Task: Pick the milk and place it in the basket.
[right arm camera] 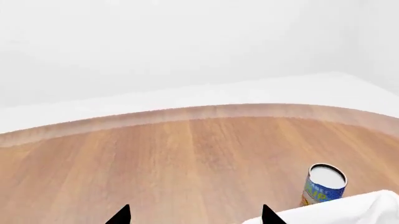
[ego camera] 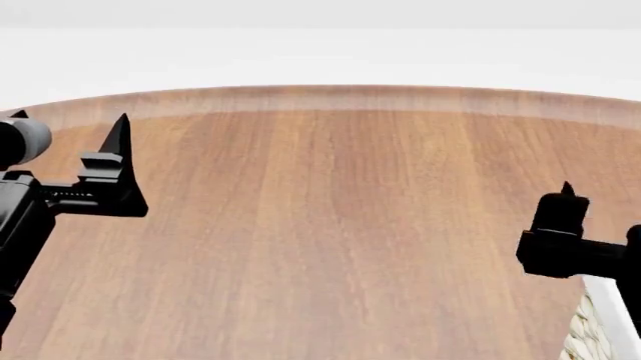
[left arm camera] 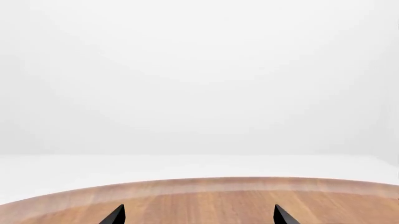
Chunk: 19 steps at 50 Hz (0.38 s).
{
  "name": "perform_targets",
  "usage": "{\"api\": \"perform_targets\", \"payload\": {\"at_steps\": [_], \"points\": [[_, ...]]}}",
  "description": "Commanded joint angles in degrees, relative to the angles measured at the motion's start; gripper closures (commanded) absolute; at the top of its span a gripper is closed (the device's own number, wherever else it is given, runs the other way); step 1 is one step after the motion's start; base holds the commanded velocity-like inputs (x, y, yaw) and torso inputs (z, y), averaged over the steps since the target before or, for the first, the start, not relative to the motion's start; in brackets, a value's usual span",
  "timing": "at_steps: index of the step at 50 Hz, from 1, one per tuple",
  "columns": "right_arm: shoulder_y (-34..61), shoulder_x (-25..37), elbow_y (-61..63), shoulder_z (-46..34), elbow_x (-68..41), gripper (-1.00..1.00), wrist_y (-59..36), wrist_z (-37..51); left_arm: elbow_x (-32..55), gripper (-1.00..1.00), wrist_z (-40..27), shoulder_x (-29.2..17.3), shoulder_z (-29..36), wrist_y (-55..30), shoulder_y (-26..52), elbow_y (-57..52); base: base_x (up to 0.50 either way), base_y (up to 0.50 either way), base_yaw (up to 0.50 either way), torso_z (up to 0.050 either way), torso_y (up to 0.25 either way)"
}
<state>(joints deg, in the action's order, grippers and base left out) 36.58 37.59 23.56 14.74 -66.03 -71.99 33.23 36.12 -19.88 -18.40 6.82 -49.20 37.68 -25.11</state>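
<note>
The milk is not in any view. Only a corner of the basket shows: its woven wall and white rim at the lower right of the head view (ego camera: 599, 319), and its white cloth liner in the right wrist view (right arm camera: 349, 210). My left gripper (left arm camera: 198, 217) is open and empty above the wooden table; it also shows at the left of the head view (ego camera: 70, 120). My right gripper (right arm camera: 194, 215) is open and empty, just beside the basket's liner. One of its fingers (ego camera: 564, 210) shows at the right of the head view, above the basket corner.
The round wooden table (ego camera: 320, 225) has a curved far edge (ego camera: 320, 96) against a white background. A small blue and yellow can with a white lid (right arm camera: 324, 184) stands upright on the table beside the basket.
</note>
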Motion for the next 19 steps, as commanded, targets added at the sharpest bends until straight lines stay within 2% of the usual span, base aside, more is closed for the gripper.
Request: {"api": "perform_targets", "payload": {"at_steps": [1, 19], "points": [[10.79, -6.04, 1.70, -17.70, 4.80, -1.00, 0.87, -1.10, 0.52, -1.00, -0.45, 0.16, 0.49, -0.33, -0.02, -0.90, 0.00, 0.00, 0.00, 0.000, 0.000], [12.00, -7.09, 2.03, -21.03, 5.92, -1.00, 2.51, -2.59, 1.01, -1.00, -0.94, 0.19, 1.12, -0.44, -0.02, -1.42, 0.00, 0.00, 0.00, 0.000, 0.000]]}}
